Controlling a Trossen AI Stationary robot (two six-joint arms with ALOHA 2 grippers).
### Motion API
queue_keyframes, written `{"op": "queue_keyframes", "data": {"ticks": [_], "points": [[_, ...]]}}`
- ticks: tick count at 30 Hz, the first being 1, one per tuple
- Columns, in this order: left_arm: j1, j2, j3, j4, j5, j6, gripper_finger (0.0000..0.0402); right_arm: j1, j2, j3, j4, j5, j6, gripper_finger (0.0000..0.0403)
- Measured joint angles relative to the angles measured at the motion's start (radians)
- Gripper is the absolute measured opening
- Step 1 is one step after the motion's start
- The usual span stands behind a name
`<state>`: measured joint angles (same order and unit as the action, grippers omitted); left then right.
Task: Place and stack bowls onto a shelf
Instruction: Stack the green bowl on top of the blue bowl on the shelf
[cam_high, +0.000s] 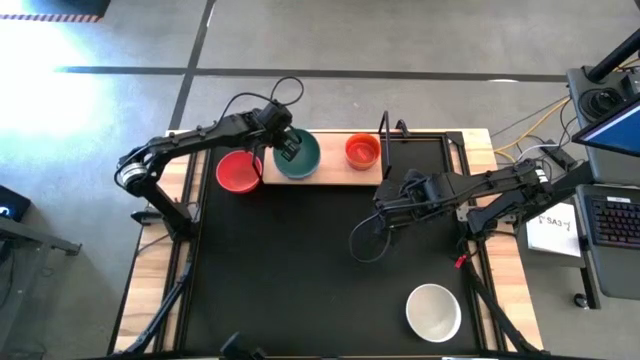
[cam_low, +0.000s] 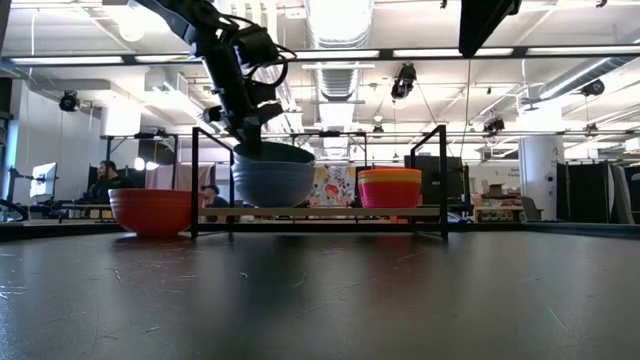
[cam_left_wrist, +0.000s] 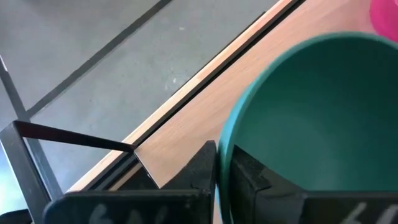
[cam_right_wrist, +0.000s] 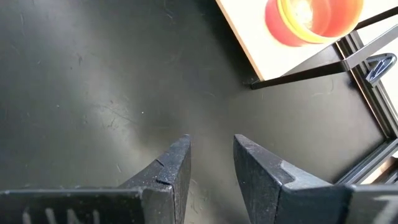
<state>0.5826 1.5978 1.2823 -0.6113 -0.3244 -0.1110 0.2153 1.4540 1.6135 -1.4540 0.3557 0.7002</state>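
The teal bowl (cam_high: 300, 157) stands on the wooden shelf (cam_high: 331, 150), near its left end. In the low view the teal bowl (cam_low: 275, 154) looks blue-grey and its base rests on the board (cam_low: 330, 212). My left gripper (cam_high: 289, 147) is shut on the teal bowl's rim. A stack of orange-red, yellow and magenta bowls (cam_low: 390, 188) stands toward the shelf's right end. A red bowl (cam_high: 238, 172) sits on the mat left of the shelf. A white bowl (cam_high: 433, 311) rests near the mat's near right corner. My right gripper (cam_high: 385, 205) hovers open over the mat. My left gripper pinches the teal bowl's rim (cam_left_wrist: 224, 163) on the side toward the shelf's left end. One finger (cam_left_wrist: 252, 177) is inside the bowl and the other finger (cam_left_wrist: 198, 171) outside. The fingers come from above, slanting down. The bowl sits upright on the shelf.
Black wire uprights (cam_low: 443, 180) stand at both ends of the shelf, one close to my right arm (cam_high: 384, 140). The large black mat (cam_high: 300, 270) has open room in its middle. People sit in the room behind the table.
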Motion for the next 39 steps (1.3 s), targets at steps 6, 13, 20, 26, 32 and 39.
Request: {"op": "queue_keyframes", "data": {"ticks": [6,13,20,26,32,39], "points": [[0.002,-0.012,0.000,0.009,0.002,-0.004,0.0002,0.000,0.000,0.000,0.000,0.000,0.000,0.0109],[0.016,-0.037,0.000,0.008,0.155,-0.029,0.0001,0.000,0.000,0.000,0.000,0.000,0.000,0.0109],[0.017,-0.036,0.000,-0.052,0.177,-0.037,0.0000,0.000,0.000,0.000,-0.001,-0.018,0.013,0.0109],[0.024,-0.033,0.000,-0.055,0.159,-0.037,0.0001,0.000,0.000,0.000,-0.001,-0.020,0.012,0.0109],[0.028,-0.015,0.000,-0.040,0.159,-0.030,0.0022,0.000,0.000,0.000,-0.001,-0.020,0.009,0.0109],[0.031,0.014,0.000,-0.020,0.159,-0.026,0.0062,0.000,0.000,0.000,-0.001,-0.023,0.007,0.0109]]}}
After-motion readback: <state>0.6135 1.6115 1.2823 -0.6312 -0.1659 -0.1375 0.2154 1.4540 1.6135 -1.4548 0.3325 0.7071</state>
